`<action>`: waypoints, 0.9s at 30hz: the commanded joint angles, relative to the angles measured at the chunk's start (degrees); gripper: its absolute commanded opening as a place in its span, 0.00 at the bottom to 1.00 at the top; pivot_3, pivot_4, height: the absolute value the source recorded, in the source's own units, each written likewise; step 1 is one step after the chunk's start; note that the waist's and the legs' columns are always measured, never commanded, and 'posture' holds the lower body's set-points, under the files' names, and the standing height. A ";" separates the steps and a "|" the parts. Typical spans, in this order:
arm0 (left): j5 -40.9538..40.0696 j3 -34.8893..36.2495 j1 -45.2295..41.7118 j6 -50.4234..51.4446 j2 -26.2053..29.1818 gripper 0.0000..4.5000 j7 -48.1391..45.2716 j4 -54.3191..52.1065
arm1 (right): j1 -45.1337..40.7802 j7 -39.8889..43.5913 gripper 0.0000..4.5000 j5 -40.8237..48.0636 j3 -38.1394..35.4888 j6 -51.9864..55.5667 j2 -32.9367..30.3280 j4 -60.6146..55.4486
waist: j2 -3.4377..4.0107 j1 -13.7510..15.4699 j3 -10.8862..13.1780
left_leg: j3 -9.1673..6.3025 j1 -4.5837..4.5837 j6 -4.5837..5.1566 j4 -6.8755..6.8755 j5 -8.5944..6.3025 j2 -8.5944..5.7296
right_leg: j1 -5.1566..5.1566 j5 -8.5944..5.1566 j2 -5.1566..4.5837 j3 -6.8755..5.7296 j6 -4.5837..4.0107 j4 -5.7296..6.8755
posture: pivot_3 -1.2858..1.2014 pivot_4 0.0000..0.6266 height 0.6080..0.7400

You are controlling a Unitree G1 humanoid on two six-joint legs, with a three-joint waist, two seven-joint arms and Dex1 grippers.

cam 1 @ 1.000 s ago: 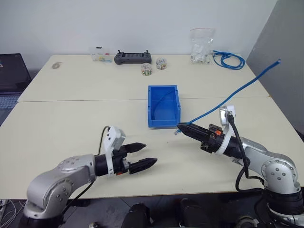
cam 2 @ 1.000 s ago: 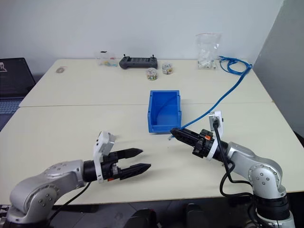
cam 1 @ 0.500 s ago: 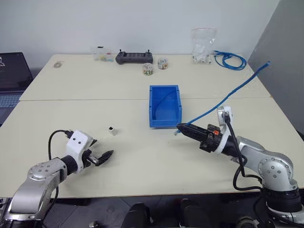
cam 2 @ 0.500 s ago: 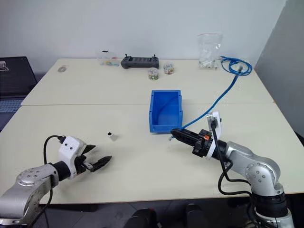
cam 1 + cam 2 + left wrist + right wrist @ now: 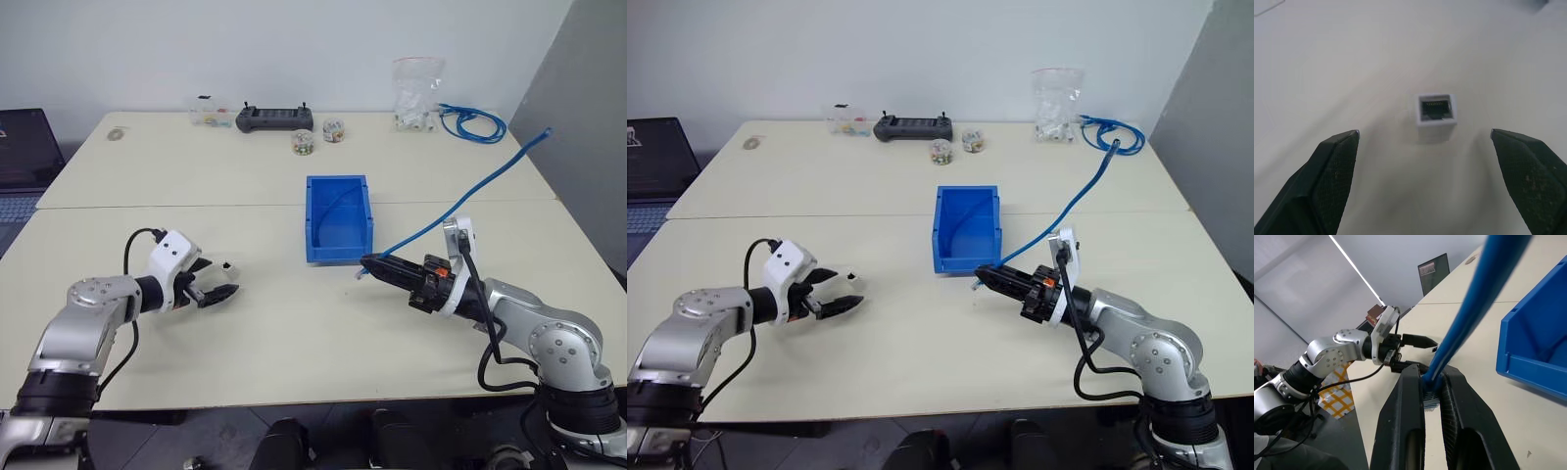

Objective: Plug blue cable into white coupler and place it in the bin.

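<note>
- Currently the white coupler (image 5: 1435,110) stands loose on the desk (image 5: 294,323), socket facing the left gripper (image 5: 217,285), whose fingers (image 5: 1327,181) are spread wide with nothing in them. It sits just ahead of the tips, centred in the gap. A light block like this could tip or skid if one finger arrives first, and would then be gripped crooked.
- Clamping over the socket face would likely block the plug's way in; the side walls look the safer hold.
- Over at three o'clock from the coupler, the right gripper (image 5: 373,266) has its fingers pressed shut on the blue cable (image 5: 460,205) close to its plug end. The free length rises away toward one o'clock. Its sway could twist the plug off line or let it slide in the grip during insertion.
- At two o'clock from the coupler stands the bin (image 5: 337,217), just beside the right fingertips. A careless swing might nudge it or snag the trailing strand on its wall.
</note>
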 commanded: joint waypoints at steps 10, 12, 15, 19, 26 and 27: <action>2.98 -1.49 -2.90 -1.91 -1.32 0.83 -1.06 3.82 | 0.10 0.36 0.03 0.13 -0.51 -0.76 0.24 -2.65 | 0.00 0.10 0.00 | -0.01 -0.01 0.00 0.01 0.00 0.00 | -0.01 0.02 -0.01 -0.01 -0.03 0.01 | 0.52 0.24 1.00; 3.45 -1.64 -3.63 -2.71 -2.13 0.74 -0.63 5.36 | 0.17 0.38 0.03 0.03 -0.40 -0.77 0.27 -2.72 | 0.00 0.08 0.00 | -0.01 -0.01 0.00 0.01 0.00 0.00 | -0.01 0.03 -0.01 0.00 -0.03 0.02 | 0.52 0.24 1.00; 4.16 -2.01 -4.60 -3.66 -3.37 0.59 -0.26 7.28 | 0.05 0.48 0.03 -0.04 -0.40 -0.72 0.18 -2.67 | 0.00 0.13 0.00 | -0.01 -0.01 0.00 0.01 0.00 0.00 | -0.01 0.04 -0.01 -0.01 -0.04 0.02 | 0.52 0.24 1.00; 4.79 -2.47 -4.62 -4.61 -4.05 0.39 -0.72 8.45 | 0.07 0.37 0.03 -0.08 -0.52 -0.66 0.05 -2.78 | 0.00 0.13 0.00 | -0.01 -0.01 0.00 0.02 0.00 0.00 | -0.01 0.07 -0.01 0.00 -0.09 0.03 | 0.52 0.24 1.00; 5.10 -2.76 -4.79 -6.43 -4.48 0.17 -2.48 9.70 | 0.24 0.47 0.03 -0.41 -0.57 -0.75 -0.30 -3.09 | -0.01 0.13 -0.01 | -0.01 0.00 0.00 0.02 0.00 0.00 | 0.00 0.08 -0.01 -0.01 -0.11 0.04 | 0.52 0.24 1.00; 4.69 -2.77 -4.50 -6.59 -4.48 0.17 -3.32 9.13 | 0.27 0.63 0.03 -0.62 -0.53 -0.83 -0.46 -3.21 | -0.01 0.13 0.00 | -0.01 0.00 0.00 0.02 0.00 0.00 | 0.00 0.08 -0.02 -0.01 -0.10 0.04 | 0.52 0.24 1.00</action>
